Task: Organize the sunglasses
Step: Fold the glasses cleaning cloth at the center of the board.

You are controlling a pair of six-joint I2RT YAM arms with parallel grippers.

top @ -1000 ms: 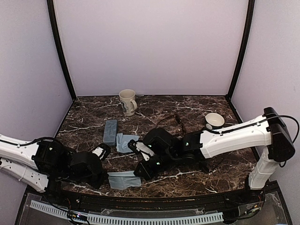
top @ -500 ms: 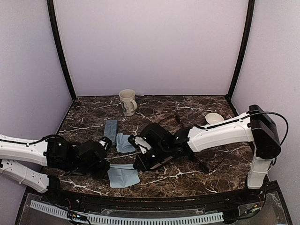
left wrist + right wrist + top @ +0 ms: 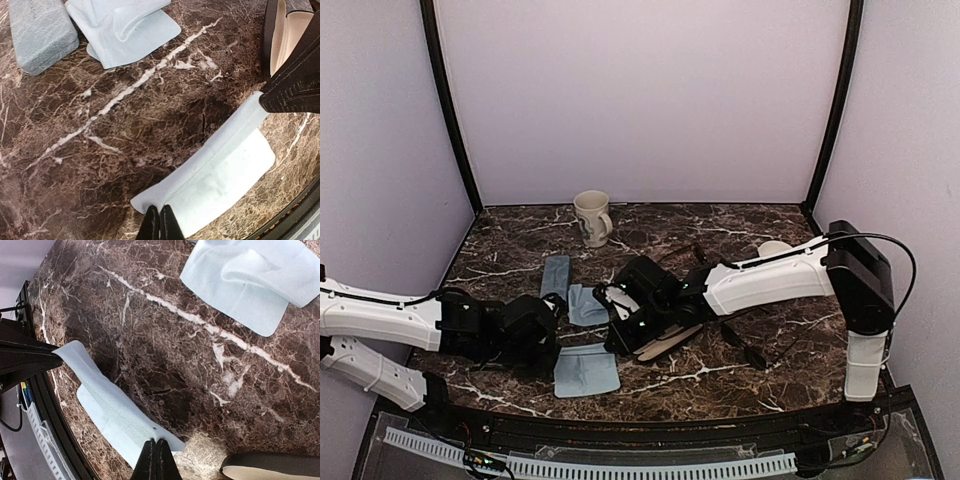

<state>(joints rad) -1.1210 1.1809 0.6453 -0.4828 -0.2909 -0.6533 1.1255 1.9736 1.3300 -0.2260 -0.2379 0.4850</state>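
Observation:
A light-blue cloth (image 3: 586, 371) lies near the front edge, its far edge lifted. My left gripper (image 3: 553, 346) is shut on its left corner (image 3: 150, 202). My right gripper (image 3: 618, 341) is shut on its right corner (image 3: 167, 437). The cloth hangs stretched between them in the left wrist view (image 3: 220, 170) and the right wrist view (image 3: 107, 402). The thin brownish sunglasses (image 3: 699, 258) lie mid-table behind the right arm. A dark shape (image 3: 747, 346), possibly the black-framed pair, lies in front of the right arm.
An open black case with a beige lining (image 3: 670, 340) lies beside the right gripper. A second crumpled blue cloth (image 3: 584, 304) and the grey-blue case (image 3: 555, 276) lie behind the grippers. A mug (image 3: 592, 217) stands at the back and a bowl (image 3: 775, 249) at the right.
Both grippers have drawn closer together and a little farther from the near edge, lowering the cloth's far edge. The right arm swung left, uncovering the open case.

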